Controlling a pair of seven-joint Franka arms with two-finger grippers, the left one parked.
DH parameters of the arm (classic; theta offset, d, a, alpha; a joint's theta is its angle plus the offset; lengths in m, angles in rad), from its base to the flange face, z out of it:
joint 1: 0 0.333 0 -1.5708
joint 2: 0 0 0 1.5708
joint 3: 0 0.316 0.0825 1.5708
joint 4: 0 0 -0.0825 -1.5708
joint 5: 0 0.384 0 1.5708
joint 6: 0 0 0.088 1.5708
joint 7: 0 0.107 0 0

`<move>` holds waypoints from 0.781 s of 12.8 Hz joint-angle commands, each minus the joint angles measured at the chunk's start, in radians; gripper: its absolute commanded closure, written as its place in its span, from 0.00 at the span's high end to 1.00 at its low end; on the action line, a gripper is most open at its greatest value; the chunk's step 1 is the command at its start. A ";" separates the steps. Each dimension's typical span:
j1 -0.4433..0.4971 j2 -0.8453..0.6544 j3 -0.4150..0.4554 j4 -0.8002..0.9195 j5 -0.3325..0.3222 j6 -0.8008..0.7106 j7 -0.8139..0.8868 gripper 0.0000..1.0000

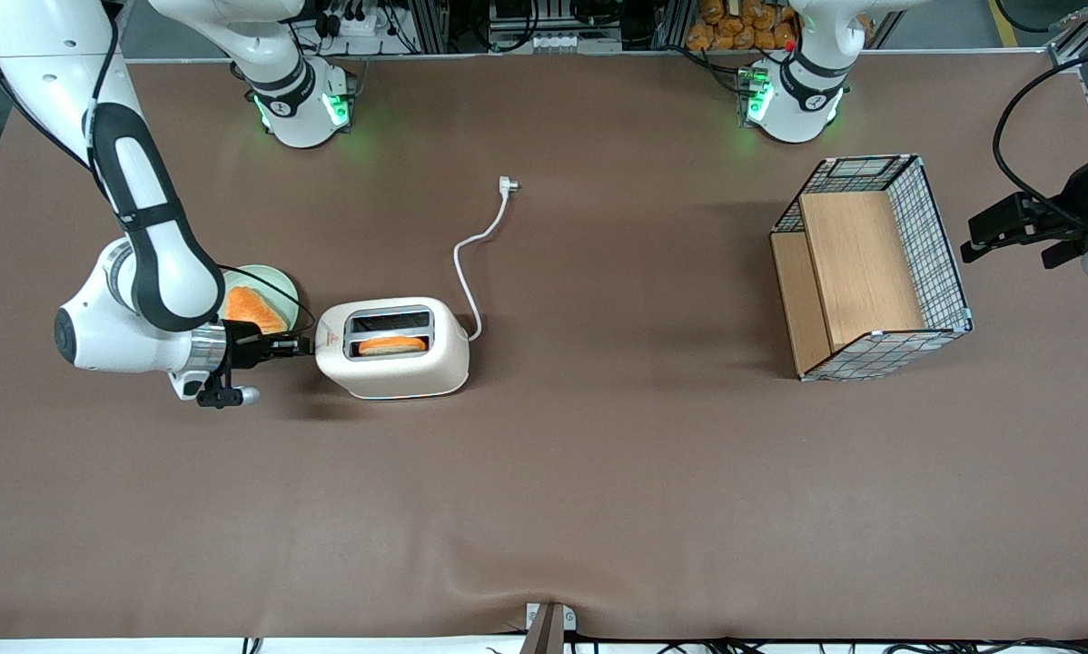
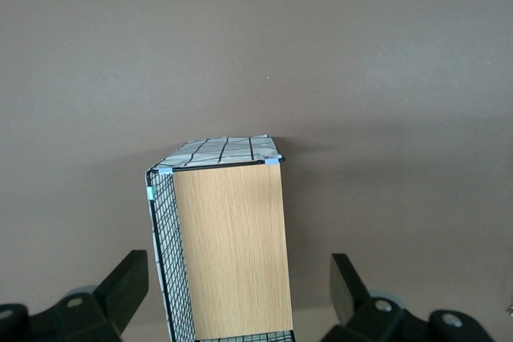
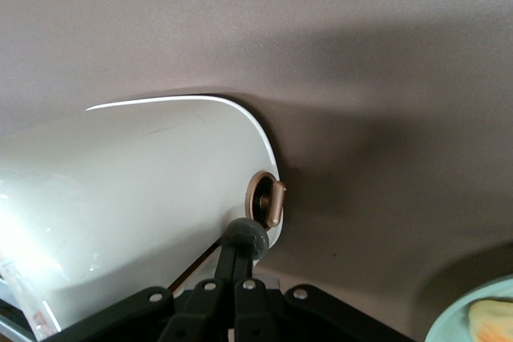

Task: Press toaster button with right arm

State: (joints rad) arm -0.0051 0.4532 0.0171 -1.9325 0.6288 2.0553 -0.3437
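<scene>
Cream-white toaster [image 1: 391,348]: stands on the brown table [image 1: 598,472] toward the working arm's end, with its long axis running along the table's length. The narrow end with the red triangle sticker [image 1: 328,338] faces the working arm.
Toast [image 1: 391,345]: one orange slice sits in the slot nearer the front camera, and the other slot looks empty.
Toaster button [image 3: 248,238]: a small grey round-tipped knob sticks out of that narrow end, just beside a brownish dial [image 3: 266,200].
Right arm [image 1: 149,245]: reaches in low and steeply downward, in line with the toaster's long axis.
Gripper [image 1: 299,345]: its fingers look drawn together with nothing clamped between them. In the right wrist view the tip [image 3: 231,266] meets the knob.
Key relation: the button lies straight ahead of the fingertips, at contact or nearly so. The toaster's body stretches away from the gripper toward the parked arm's end.
Next move, as I judge it: push down along the end face, not forward. A forward shove would probably slide the toaster.
Risk: the rounded knob could slip off the narrow tip.
Plate [image 1: 282,280]: pale green with an orange slice on it, just beside the wrist and farther from the front camera.
Cord [image 1: 468,263]: trails away with its plug [image 1: 508,184] lying loose on the table.
Wire basket [image 1: 871,268]: well apart, toward the parked arm's end.
</scene>
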 commanded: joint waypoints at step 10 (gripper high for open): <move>-0.009 0.025 0.000 0.050 0.005 -0.012 -0.026 0.00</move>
State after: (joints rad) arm -0.0051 0.4535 0.0180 -1.9167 0.6292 2.0478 -0.3453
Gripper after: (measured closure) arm 0.991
